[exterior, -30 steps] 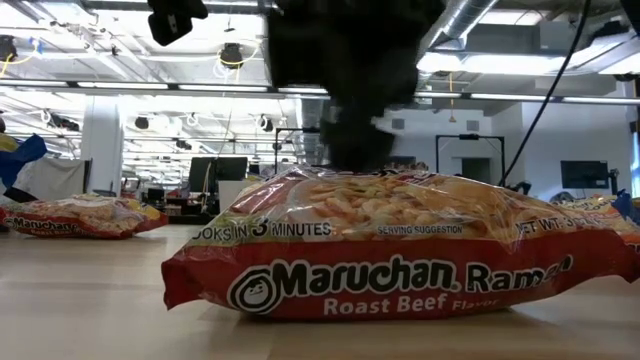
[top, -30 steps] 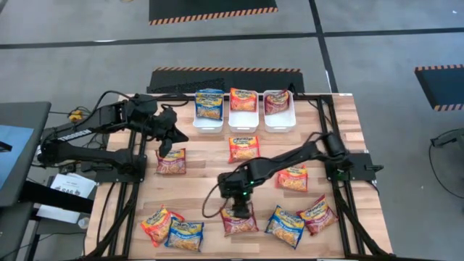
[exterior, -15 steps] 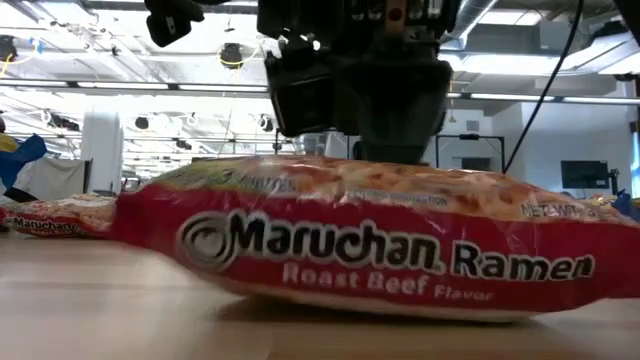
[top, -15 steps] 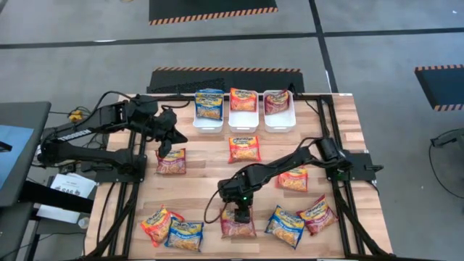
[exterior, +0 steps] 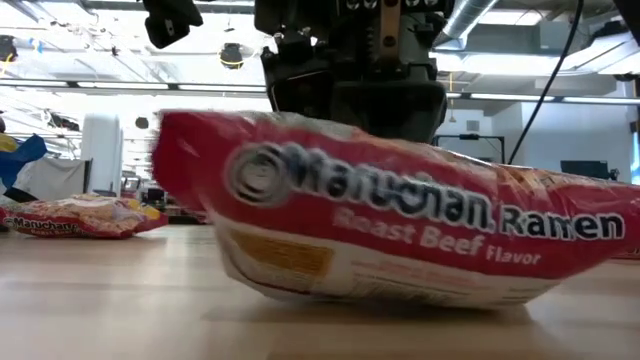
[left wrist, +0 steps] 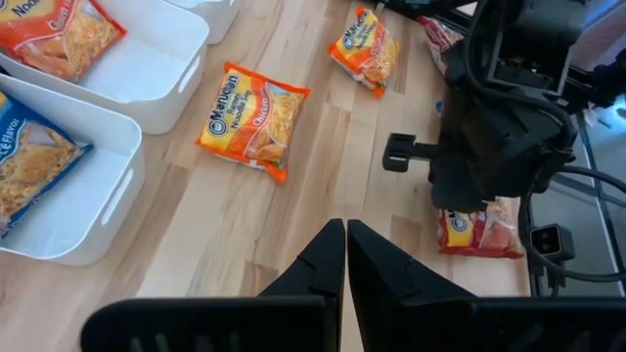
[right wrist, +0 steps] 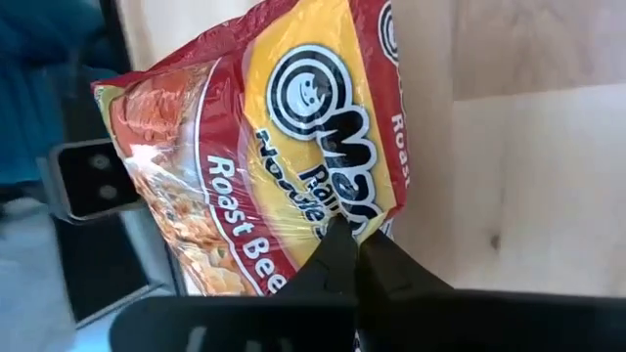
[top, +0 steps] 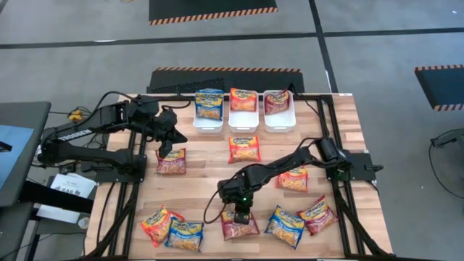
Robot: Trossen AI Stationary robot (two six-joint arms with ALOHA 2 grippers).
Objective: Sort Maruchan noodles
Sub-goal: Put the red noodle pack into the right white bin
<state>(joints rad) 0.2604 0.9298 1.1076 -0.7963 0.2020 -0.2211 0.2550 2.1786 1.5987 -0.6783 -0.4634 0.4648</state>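
a: at the near edge of the surface (top: 210, 181), the roast beef packet (top: 239, 225) is pinched by its edge in the shut fingers of the right gripper (right wrist: 354, 256).

b: with so thin a hold, it could be dropped when lifted. the left gripper (left wrist: 346, 244) is closed on nothing.

Even, bright overhead light fills the high view, with soft, faint shadows on the tabletop (top: 203, 185). In the low view, ceiling lights (exterior: 60, 100) glow across the upper frame, and the roast beef packet (exterior: 400, 240) is smeared with blur at its left end. Glare streaks its plastic in the right wrist view.
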